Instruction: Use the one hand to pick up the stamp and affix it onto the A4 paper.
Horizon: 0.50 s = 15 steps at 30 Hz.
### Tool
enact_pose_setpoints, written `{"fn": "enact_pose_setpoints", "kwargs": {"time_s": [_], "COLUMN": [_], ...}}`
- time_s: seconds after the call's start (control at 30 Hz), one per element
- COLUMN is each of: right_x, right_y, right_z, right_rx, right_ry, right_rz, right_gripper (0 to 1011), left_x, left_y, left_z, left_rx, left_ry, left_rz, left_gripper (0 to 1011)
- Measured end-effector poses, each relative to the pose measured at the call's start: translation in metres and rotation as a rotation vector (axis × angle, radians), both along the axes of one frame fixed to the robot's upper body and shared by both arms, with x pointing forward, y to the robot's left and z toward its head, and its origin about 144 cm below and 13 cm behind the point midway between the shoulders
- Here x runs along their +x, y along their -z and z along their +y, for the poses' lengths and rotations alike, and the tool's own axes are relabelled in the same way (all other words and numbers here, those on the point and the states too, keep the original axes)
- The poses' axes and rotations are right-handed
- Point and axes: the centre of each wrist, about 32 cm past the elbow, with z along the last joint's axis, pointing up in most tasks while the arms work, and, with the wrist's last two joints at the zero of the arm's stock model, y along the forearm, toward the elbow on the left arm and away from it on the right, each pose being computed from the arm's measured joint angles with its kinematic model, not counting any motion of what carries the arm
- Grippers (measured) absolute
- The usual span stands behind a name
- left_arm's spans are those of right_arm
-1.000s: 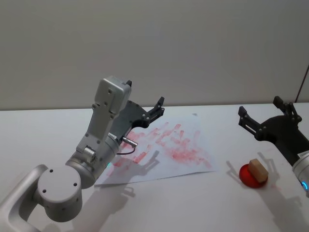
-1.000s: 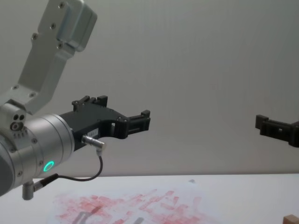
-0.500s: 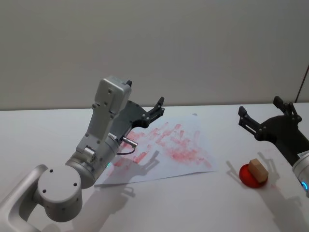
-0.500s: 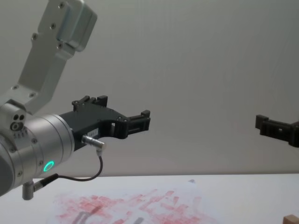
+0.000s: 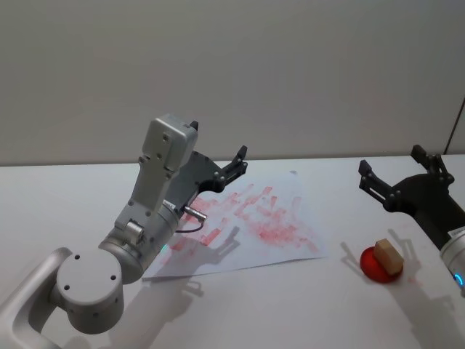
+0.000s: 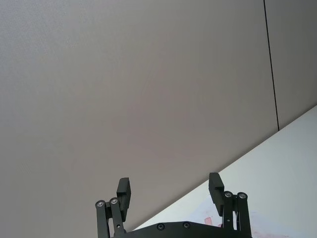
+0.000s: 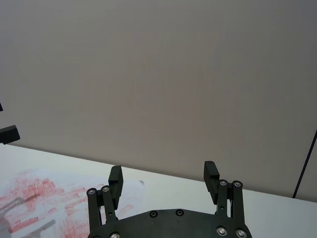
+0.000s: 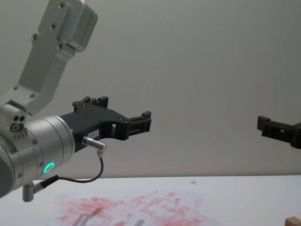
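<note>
Over the white table (image 5: pixel 290 305), my right gripper (image 5: pixel 390 163) gapes wide near the stamp (image 5: pixel 389 256); my left gripper (image 5: pixel 235 164), also open, hovers over the A4 paper (image 5: pixel 280 225).

2 tools (image 6: pixel 169 184) (image 5: pixel 391 163), 1 stamp (image 5: pixel 389 254), 1 paper (image 5: pixel 269 218), 1 red pad (image 5: pixel 370 268).

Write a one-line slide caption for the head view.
Raised, open left gripper and right gripper; stamp rests on red pad beside the inked A4 paper.

Soft, even light falls from overhead. The left arm (image 5: pixel 156 196) casts soft-edged grey shadows across the A4 paper (image 5: pixel 290 211). Right of the paper, fainter shadows spread over the white table (image 5: pixel 414 298). Behind the paper, the wall (image 5: pixel 290 73) is uniformly grey.
</note>
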Motion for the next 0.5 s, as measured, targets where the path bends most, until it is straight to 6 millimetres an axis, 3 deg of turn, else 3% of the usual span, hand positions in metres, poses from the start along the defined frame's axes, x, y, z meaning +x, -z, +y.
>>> {"fn": "enact_pose_setpoints", "kwargs": {"time_s": [0.5], "right_x": [-0.018], "right_y": [0.002], "right_z": [-0.007], "right_rx": [-0.001], "right_ry": [0.037], "right_rz": [0.073], "right_gripper": [1001], "left_x": [0.000], "left_y": [0.000], "left_z": [0.000], "left_rx": [0.000], "left_ry": [0.000], "left_rz": [0.000], "left_gripper": [1001]}}
